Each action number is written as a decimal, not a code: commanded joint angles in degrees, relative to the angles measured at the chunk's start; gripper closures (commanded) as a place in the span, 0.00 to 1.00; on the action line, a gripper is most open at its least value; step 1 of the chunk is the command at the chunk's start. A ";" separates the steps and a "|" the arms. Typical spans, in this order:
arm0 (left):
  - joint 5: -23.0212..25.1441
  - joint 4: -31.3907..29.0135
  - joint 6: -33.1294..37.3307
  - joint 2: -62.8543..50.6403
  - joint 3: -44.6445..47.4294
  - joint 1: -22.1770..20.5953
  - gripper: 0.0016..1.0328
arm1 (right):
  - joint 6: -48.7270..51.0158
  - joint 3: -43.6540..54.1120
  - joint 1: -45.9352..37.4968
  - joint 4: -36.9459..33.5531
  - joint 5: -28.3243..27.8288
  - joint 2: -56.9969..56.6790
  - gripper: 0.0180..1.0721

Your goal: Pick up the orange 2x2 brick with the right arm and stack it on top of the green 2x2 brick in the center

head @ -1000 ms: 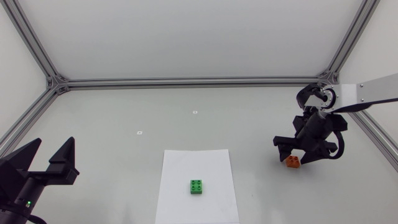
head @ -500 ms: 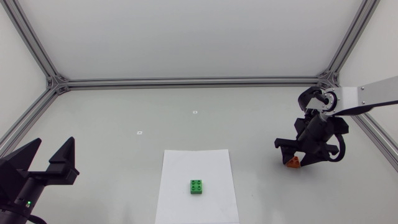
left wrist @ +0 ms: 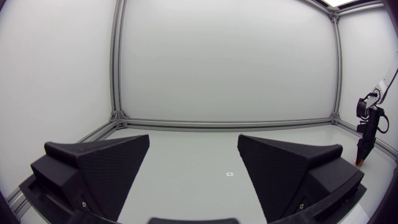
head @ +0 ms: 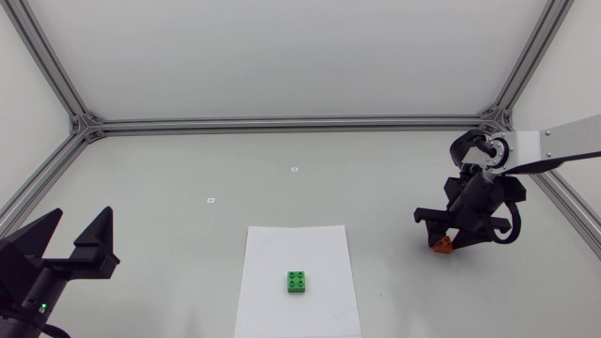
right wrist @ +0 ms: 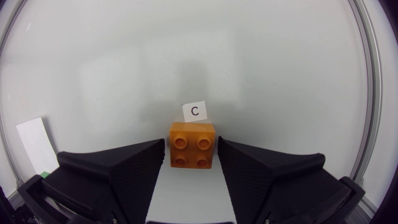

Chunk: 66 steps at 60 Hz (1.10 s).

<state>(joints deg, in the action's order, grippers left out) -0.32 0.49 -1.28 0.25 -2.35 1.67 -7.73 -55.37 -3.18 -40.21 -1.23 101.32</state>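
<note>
Orange brick (right wrist: pixel 193 149): small, light, rigid plastic with smooth sides, resting on surface (right wrist: pixel 280 74), well apart from green brick (head: pixel 298 282). Right claw (right wrist: pixel 191 143): open, holding nothing, fingers just beside brick's two flat sides. Likely best gripped squarely on those sides.

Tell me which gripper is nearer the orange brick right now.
Right. The right gripper is down directly over the orange brick at the table's right side. The left gripper sits far off at the left edge, across the whole table from it.
</note>
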 commanded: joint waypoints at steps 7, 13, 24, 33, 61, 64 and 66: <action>0.23 -0.76 0.75 0.45 2.35 0.09 0.04 | -0.71 1.32 -0.25 0.39 0.44 -1.03 0.46; 0.23 -0.76 0.75 0.45 2.35 0.09 0.04 | -0.45 1.59 -0.25 0.83 0.44 -1.65 0.51; 0.23 -0.84 0.75 0.45 2.35 0.09 0.04 | -0.18 1.67 -0.34 0.83 0.44 -1.74 0.52; 0.23 -0.84 0.75 0.45 2.35 0.09 0.04 | 0.17 2.11 -0.34 0.83 0.44 -1.83 0.52; 0.23 -0.76 0.75 0.45 2.35 0.09 0.04 | 0.34 3.26 0.19 1.36 0.53 -3.32 0.62; 0.23 -0.84 0.75 0.45 2.35 0.09 0.04 | 0.70 3.69 0.37 1.71 0.71 -4.02 0.63; 0.23 -0.84 0.75 0.45 2.35 0.09 0.04 | 0.70 3.96 0.54 1.71 0.97 -4.37 0.63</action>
<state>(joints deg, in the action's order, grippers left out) -0.32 0.51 -1.26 0.25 -2.35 1.67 -7.31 -52.99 -3.05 -38.72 -0.95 98.72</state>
